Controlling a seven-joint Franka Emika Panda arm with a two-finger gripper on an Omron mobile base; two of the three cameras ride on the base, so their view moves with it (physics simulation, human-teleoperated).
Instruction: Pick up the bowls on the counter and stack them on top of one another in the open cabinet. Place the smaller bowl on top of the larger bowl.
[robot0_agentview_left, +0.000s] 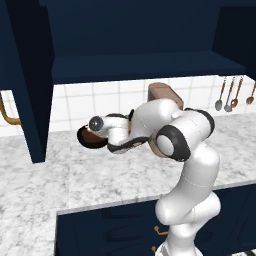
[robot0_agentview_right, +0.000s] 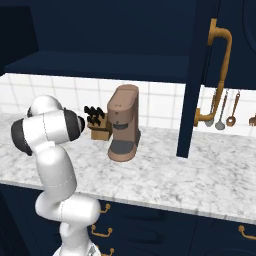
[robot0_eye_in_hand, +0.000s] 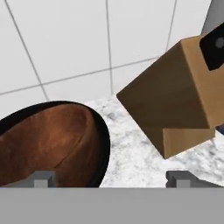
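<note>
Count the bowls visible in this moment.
1: a glossy reddish-brown bowl with a dark rim on the marbled counter, just ahead of the gripper. The black bowl may be hidden behind the arm.

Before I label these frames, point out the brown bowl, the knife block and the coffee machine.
brown bowl (robot0_eye_in_hand: 48, 144), hand view, on its reddish inner wall.
knife block (robot0_eye_in_hand: 168, 105), hand view, on its shaded wooden side.
coffee machine (robot0_agentview_right: 123, 112), right base view, on its upper body.

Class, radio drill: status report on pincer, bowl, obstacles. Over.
Pincer open, empty, low over counter. Brown bowl at one fingertip, not gripped. Knife block close beside.
</note>
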